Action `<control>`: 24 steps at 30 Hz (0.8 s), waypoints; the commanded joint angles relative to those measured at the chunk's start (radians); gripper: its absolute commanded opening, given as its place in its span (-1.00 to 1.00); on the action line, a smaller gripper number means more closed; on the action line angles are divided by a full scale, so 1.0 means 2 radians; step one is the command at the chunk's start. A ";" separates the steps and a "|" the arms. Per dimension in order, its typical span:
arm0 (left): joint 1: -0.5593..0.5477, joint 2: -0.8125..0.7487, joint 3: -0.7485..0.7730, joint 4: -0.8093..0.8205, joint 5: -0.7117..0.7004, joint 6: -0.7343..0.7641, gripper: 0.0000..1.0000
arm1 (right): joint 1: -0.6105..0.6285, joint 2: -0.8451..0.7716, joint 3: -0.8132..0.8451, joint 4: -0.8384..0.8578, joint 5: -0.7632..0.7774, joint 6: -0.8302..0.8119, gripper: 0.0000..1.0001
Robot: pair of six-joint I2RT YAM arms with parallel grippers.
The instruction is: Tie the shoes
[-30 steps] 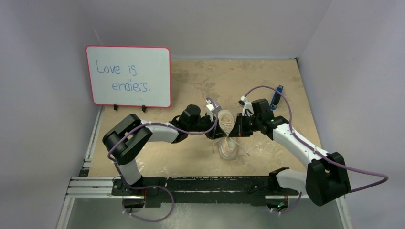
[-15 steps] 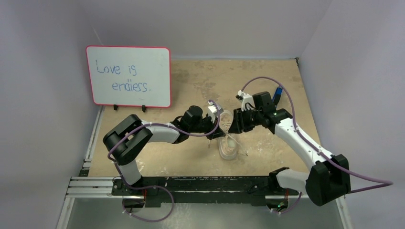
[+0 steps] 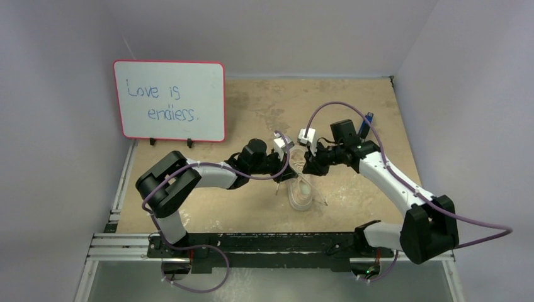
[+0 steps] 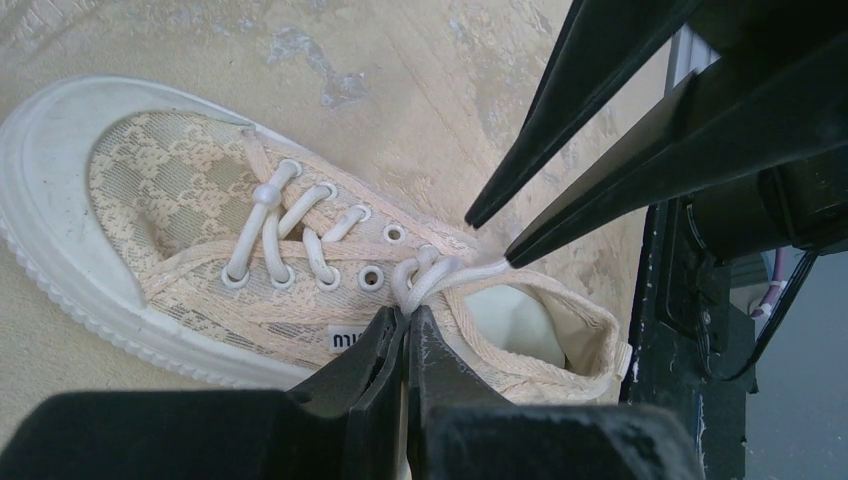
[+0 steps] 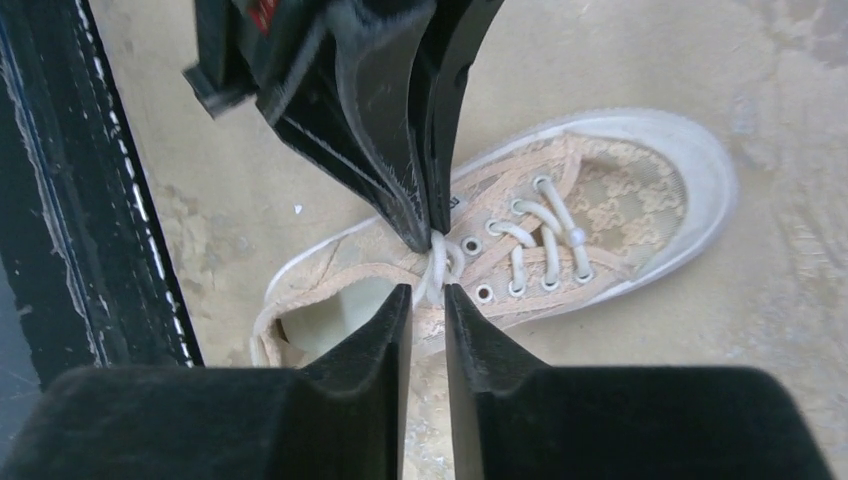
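The pale pink-beige shoe (image 3: 302, 196) (image 4: 180, 200) (image 5: 610, 200) lies on the tan table between both arms, heel toward the near side. Its thin white lace (image 4: 430, 275) (image 5: 435, 265) bunches by the top eyelets. My left gripper (image 3: 288, 173) (image 4: 407, 315) (image 5: 425, 240) is shut on a strand of that lace at the shoe's side. My right gripper (image 3: 307, 168) (image 5: 428, 290) (image 4: 490, 243) faces it from across the shoe. Its jaws stand a narrow gap apart with a lace strand between the tips. That strand touches one fingertip (image 4: 510, 262).
A red-framed whiteboard (image 3: 169, 100) stands at the back left. A small blue object (image 3: 365, 128) sits behind the right arm. A black rail (image 3: 252, 242) runs along the near edge, and grey walls close in both sides.
The left jaws have closed onto the lace. The right gripper let go, its wrist turned and shifted slightly back, and its jaws now narrow around the lace.
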 commanded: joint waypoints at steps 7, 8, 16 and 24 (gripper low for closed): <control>-0.001 -0.019 -0.003 0.056 -0.003 0.002 -1.00 | 0.008 0.020 -0.028 0.047 -0.005 -0.032 -0.67; -0.001 -0.018 -0.004 0.058 -0.003 0.002 -1.00 | 0.008 0.023 -0.028 0.050 -0.005 -0.030 -0.68; -0.001 -0.019 0.002 0.060 -0.002 -0.002 -1.00 | 0.010 0.046 -0.021 0.061 -0.001 -0.023 -0.87; -0.001 -0.023 -0.008 0.065 -0.014 -0.003 -1.00 | 0.010 0.024 -0.016 0.029 -0.003 -0.022 -1.00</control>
